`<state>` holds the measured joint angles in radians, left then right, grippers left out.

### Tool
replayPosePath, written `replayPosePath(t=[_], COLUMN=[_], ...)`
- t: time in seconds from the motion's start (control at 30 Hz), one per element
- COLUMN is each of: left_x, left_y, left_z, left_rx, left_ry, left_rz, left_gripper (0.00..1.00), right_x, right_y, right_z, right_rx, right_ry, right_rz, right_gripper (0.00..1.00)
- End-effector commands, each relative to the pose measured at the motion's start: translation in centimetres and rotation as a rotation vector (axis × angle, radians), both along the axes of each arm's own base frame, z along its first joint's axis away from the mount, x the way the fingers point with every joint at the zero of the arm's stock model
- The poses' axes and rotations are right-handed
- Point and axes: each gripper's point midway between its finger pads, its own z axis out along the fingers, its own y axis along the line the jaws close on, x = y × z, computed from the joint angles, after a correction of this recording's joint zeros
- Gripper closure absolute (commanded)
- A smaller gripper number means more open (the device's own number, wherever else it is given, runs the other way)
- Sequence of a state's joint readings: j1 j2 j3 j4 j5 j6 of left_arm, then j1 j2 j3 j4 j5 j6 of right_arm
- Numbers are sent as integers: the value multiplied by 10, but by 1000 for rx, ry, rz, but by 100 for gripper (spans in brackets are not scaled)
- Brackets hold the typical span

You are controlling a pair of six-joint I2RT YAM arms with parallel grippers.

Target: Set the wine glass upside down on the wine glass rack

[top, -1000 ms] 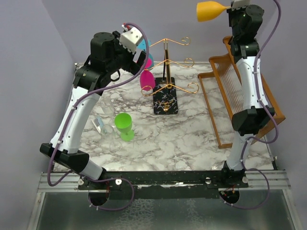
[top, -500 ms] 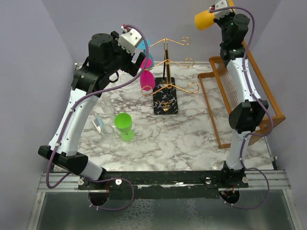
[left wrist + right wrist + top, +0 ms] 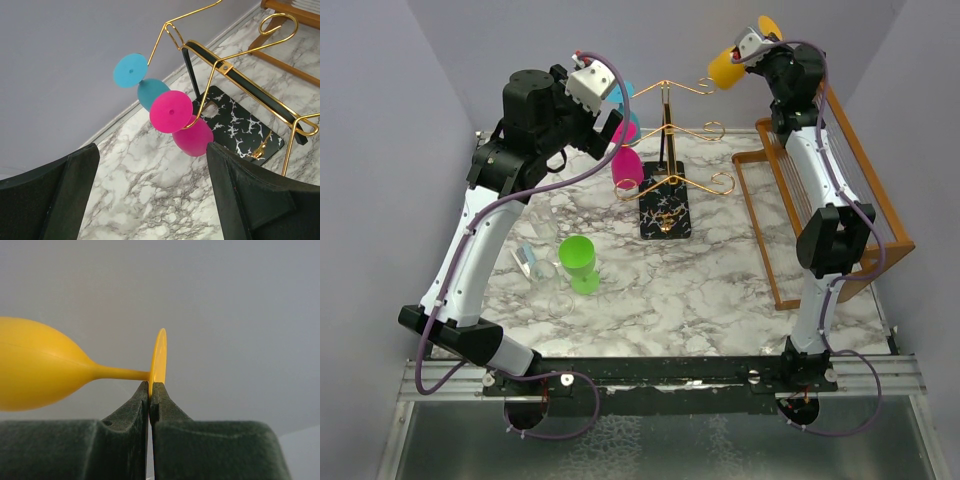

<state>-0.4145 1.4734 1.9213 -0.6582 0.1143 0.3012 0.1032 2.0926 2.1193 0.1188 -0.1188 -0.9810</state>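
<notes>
Right claw (image 3: pixel 150 390): clenched on the yellow plastic wine glass (image 3: pixel 37 371). The two fingers pinch the lower edge of the glass's round foot. From the wrist camera the stem runs level, with the bowl out to the left.

Location of the yellow glass: in the overhead view it is aloft, above the far right part of the table. Its bowl is just beside the upper right curl of the thin gold wire rack with a black speckled base (image 3: pixel 665 130). Whether bowl and wire touch cannot be told. The glass is not hung on the rack.

Left claw (image 3: pixel 152 150): released, jaws standing wide apart, nothing between them. It hangs to the left of the rack, facing its arms.

Rack contents: a pink plastic wine glass (image 3: pixel 192 136) hangs upside down from a left arm, foot uppermost. A blue plastic wine glass (image 3: pixel 152 94) hangs likewise, just behind and above the pink one.

Other items: a green plastic wine glass (image 3: pixel 578 262) stands on the white marble-patterned tabletop (image 3: pixel 700 280), near the left arm. A brown wooden slatted rack (image 3: pixel 790 215) sits at the right side of the table, close beside the gold rack.
</notes>
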Motion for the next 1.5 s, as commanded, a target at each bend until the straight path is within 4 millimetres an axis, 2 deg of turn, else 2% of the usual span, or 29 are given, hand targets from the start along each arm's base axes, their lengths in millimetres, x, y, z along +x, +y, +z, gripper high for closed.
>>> replayPosePath(t=[0.0,0.43,0.87,1.13,1.47], left_x=[-5,-7,-9,-10,-13], left_y=[7,9,11,14,16], left_z=[17,15,12,12,11], left_rx=[-12,-14,-9,-3,-2], left_ry=[-56,-48,-43,-47,-45], left_rz=[17,13,12,17,17], left_gripper=[9,9,9,9,9], right_x=[4,6,13,7,-7], right_y=[29,59,105,127,138], right_z=[-4,-29,-52,-55,-52], right_rx=[-93,-219,-321,-371,-407], right_ry=[-26,-12,-16,-21,-22], right_rz=[137,182,205,239,252], right_gripper=[98,96,93,91,90])
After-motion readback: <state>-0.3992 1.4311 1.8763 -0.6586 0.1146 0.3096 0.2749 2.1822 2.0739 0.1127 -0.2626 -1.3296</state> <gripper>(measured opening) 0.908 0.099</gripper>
